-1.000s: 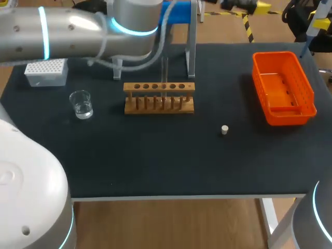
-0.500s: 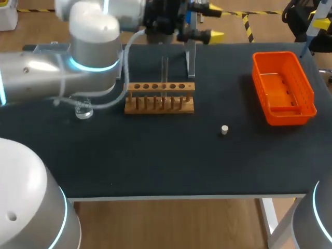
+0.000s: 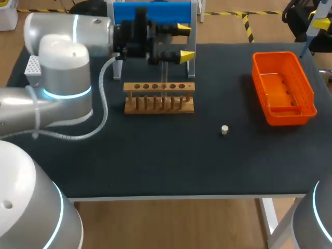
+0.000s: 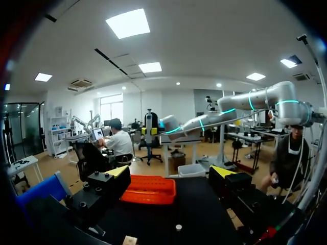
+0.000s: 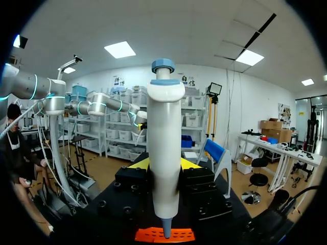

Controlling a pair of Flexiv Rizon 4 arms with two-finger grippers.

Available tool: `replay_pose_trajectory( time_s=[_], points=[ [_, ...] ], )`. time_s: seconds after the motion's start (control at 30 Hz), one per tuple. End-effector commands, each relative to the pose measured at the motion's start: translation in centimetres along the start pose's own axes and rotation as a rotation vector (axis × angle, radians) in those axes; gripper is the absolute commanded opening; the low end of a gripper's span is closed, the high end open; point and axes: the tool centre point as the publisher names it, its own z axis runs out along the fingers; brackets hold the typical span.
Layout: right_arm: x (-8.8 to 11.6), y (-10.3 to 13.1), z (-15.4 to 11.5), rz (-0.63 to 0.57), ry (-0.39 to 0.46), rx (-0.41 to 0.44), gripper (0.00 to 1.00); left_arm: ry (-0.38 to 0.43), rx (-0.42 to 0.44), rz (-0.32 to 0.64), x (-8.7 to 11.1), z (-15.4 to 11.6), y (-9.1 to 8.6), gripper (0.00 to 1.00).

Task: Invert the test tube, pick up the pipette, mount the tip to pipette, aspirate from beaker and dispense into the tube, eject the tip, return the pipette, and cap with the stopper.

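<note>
Left hand [image 3: 184, 41] has swung in during the last second. At first only its arm lay across the far left corner of the desk [image 3: 155, 161]. Half a second ago the hand hung past the desk's far edge, and now it sits lower, just above and behind the rack [image 3: 159, 97]. Its fingers are spread wide with nothing between them, and the yellow tips aim sideways toward the basket [image 3: 282, 88]. The arm now hides the beaker and most of the tip box [image 3: 32, 70], both plain to see earlier. Rack, stopper [image 3: 224, 129] and basket lie where they lay.

The test tube [image 3: 164, 72] stands in the rack close under the hand's black body, back from the fingertips rather than between them. Its long axis is upright; which end is open cannot be told. In the left wrist view the basket lies straight ahead of the spread hand, and the stopper [image 4: 178, 227] is nearer and lower.

Right hand [image 5: 163, 164] pinches the pipette [image 5: 164, 138] between both fingers, out past the basket's far corner. The pipette's long axis is upright, with the plunger knob up and the nozzle pointing down toward the basket.
</note>
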Motion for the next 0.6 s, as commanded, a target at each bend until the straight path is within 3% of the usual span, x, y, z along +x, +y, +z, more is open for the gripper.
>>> replay_pose_trajectory(
  time_s=[0.03,0.6],
  points=[
    [0.0,0.1,-0.1,0.000,0.002,0.003,0.00,-0.036,0.017,-0.001,0.9,-1.9,0.7,1.00],
    [0.0,0.1,-0.1,0.000,0.002,0.003,0.00,-0.080,0.025,-0.021,0.1,-4.5,1.4,1.00]
  ],
)
